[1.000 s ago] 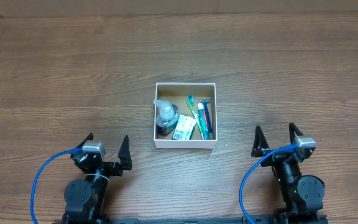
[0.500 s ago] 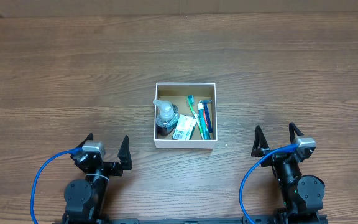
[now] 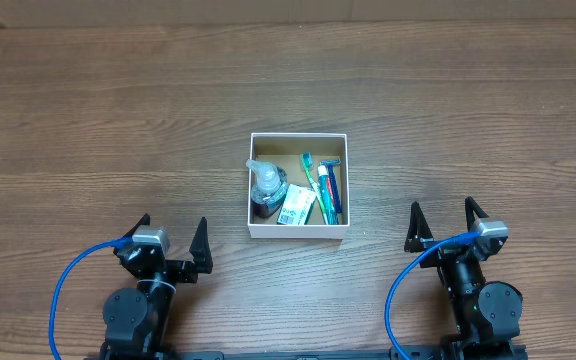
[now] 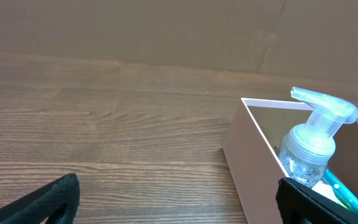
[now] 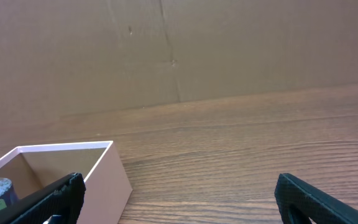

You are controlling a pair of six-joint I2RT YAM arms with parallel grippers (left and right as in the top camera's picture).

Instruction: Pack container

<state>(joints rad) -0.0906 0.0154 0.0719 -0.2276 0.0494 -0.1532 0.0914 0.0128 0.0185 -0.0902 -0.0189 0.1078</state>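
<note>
The container (image 3: 298,233), a small square white-walled box with a brown inside, sits mid-table. Inside it lie a clear pump bottle (image 3: 267,187), a small white packet (image 3: 295,208), a green toothbrush (image 3: 314,185) and a blue razor (image 3: 332,190). My left gripper (image 3: 172,238) rests near the front edge, left of the box, open and empty. My right gripper (image 3: 445,223) rests at the front right, open and empty too. In the left wrist view the container (image 4: 244,158) and pump bottle (image 4: 312,146) show at the right. The right wrist view shows the container (image 5: 107,177) at the left.
A brown cardboard wall (image 5: 179,50) stands behind the wooden table (image 3: 118,120). Blue cables (image 3: 63,290) loop beside each arm base at the front edge.
</note>
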